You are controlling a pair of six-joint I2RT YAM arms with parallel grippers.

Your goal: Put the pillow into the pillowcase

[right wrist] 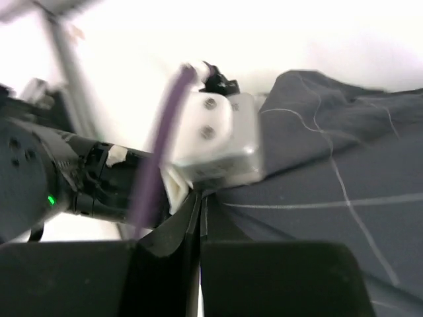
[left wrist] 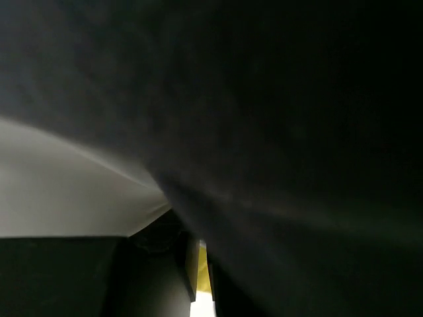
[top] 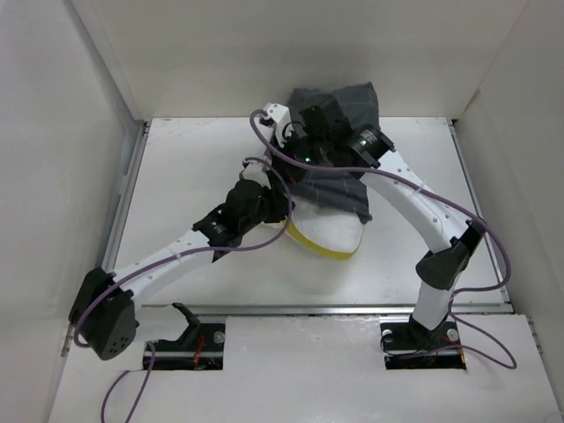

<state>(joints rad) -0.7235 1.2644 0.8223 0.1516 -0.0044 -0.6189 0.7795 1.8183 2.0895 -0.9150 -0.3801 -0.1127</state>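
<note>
**Both grippers clamped at the pillowcase, pillow only part covered**

The step in hand looks like taking hold of the cloth so the case can be drawn over the cushion. The pillowcase lies bunched across the far part of the pillow, near the middle of the table. The pillow's near end, with its yellow edge, sticks out bare toward the arm bases. Whether the covered part sits inside the case or merely under it cannot be told from above.

The right gripper has its fingers pressed together with only a hairline slit between them. A fold of the checked cloth runs down into that slit, so it appears to have the pillowcase pinched. Just ahead of it are the left arm's white wrist housing and its purple cable, so the two arms are working very close together.

The left gripper is closed as well. Dark cloth hangs over nearly all of its camera view and a sliver of yellow shows past the fingers. It most likely grips the pillowcase too, though the pinch itself is hidden.

The next move probably calls for the right gripper to open and let go, while the left stays closed a little longer
</note>
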